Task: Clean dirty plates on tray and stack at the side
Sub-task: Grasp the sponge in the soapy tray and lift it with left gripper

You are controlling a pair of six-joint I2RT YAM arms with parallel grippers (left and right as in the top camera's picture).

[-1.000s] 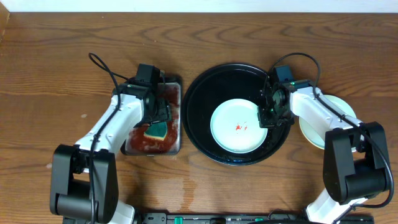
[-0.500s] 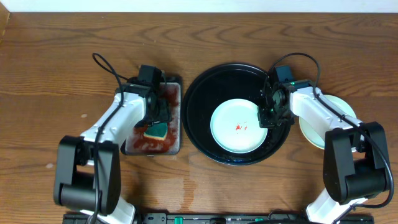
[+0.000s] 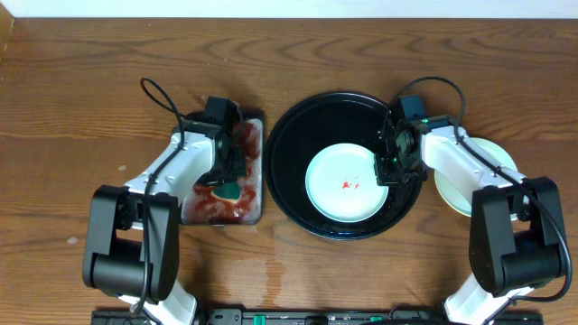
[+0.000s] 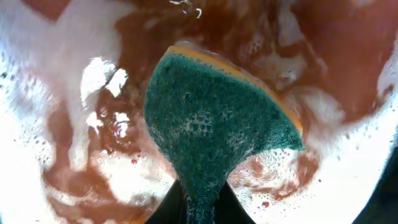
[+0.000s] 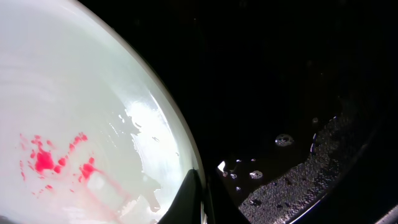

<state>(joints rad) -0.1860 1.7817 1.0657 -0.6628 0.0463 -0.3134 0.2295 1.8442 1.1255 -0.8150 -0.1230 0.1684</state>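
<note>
We find the left jaws closed on the sponge (image 4: 211,124) in the dish (image 3: 256,213). The smeared plate (image 3: 348,182) lies to their right, inside the tray (image 3: 293,135), well apart. The right jaws pinch its far rim.

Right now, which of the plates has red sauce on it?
The mint plate inside the black tray, with a red smear near its middle. The pale yellow plate on the wood, right of the tray, shows no red.
</note>
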